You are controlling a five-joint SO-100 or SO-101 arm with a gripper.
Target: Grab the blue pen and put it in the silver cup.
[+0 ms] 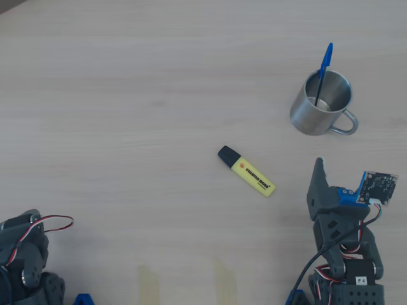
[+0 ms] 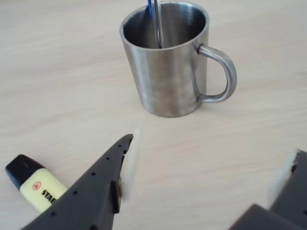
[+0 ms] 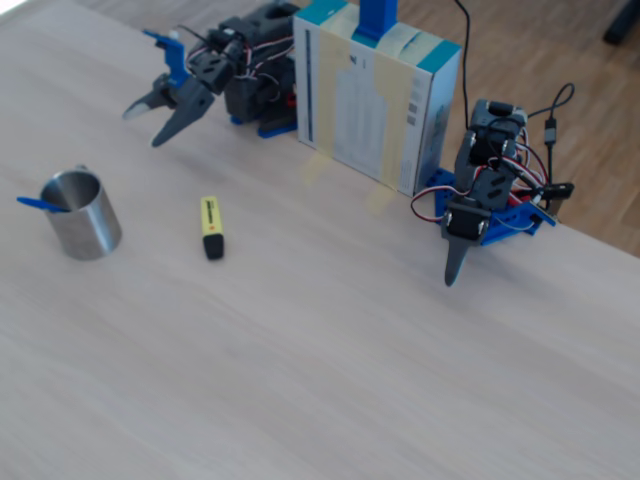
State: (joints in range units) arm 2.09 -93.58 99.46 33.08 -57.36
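A pale wood-grain table [image 1: 127,95] is filling every view. Nearest the wrist camera, the gripper [image 2: 206,167] is hovering with jaws spread wide, holding nothing. A fat yellow highlighter [image 1: 247,171] with a black cap is lying beyond it. Farthest, the brushed silver cup [image 1: 320,101] is standing upright with the blue pen [image 1: 324,72] leaning inside it. Only the fixed view is showing a second arm [image 3: 485,195] and a box [image 3: 375,90].
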